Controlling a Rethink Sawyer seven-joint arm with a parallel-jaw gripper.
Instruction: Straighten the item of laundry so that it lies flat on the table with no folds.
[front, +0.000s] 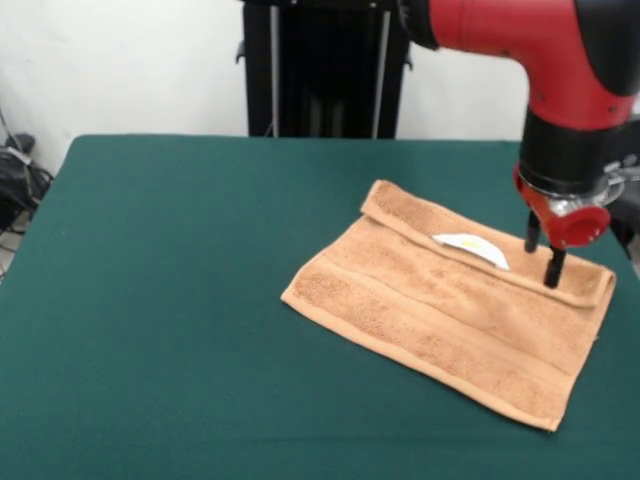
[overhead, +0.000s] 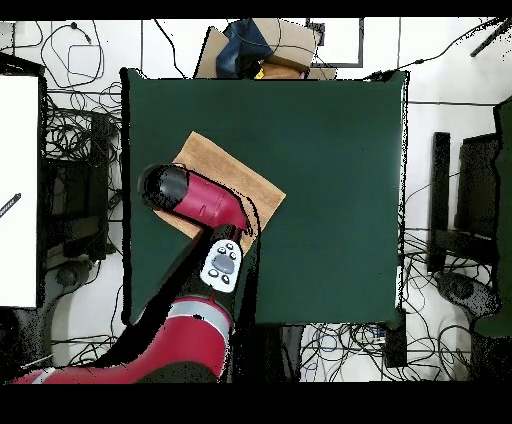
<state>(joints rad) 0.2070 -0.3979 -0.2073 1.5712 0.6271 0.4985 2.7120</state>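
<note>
1. Front view: set across the table (front: 150, 300) from the pedestal (front: 325, 70), looking obliquely down; near edge of the worktop cut off at bottom, far edge running below the pedestal.
2. Overhead view: set high above, looking straight down; whole table (overhead: 330, 200) in frame, all four corners visible, surrounding floor included; robot base at bottom.
3. Shared: green worktop, towel (front: 450, 310) (overhead: 225, 170) and arm (front: 520, 40) (overhead: 195, 200); orientation turned half round between views.

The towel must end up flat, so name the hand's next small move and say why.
Probably lower the hand onto the folded-over strip along the towel's far edge and close on it. That flap still lies doubled beside the white label, and the open fingers hang right at it.
</note>
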